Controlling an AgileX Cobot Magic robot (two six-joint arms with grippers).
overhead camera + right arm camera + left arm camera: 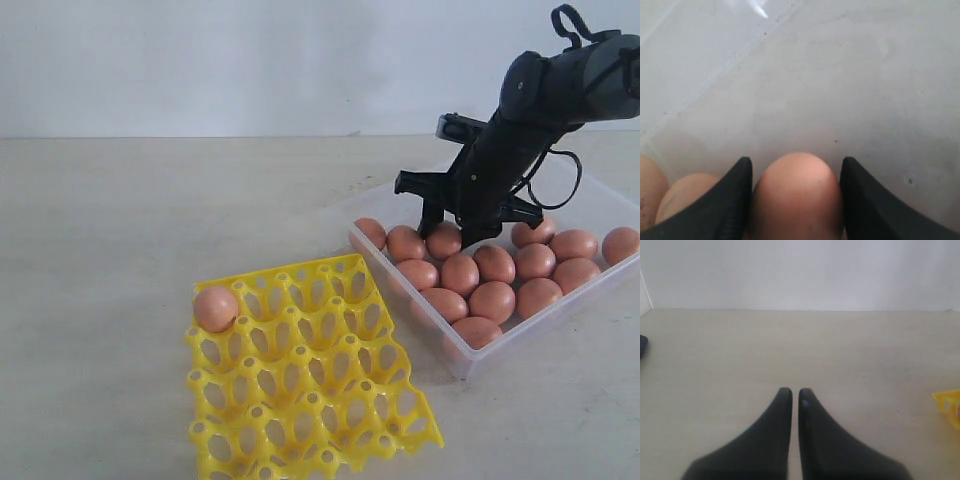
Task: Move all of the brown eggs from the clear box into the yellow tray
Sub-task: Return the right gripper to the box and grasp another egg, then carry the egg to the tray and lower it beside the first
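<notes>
Yellow tray [300, 400] holds one brown egg [215, 308]; right gripper [796, 162] jaws flank another egg [797, 200] in the clear box [590, 195], grip unclear, so squeeze gently before lifting; left gripper [795, 392] jaws closed, empty.

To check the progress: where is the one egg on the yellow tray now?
In the exterior view the egg sits at the far left corner of the yellow tray, well left of the clear box with the other eggs.
</notes>
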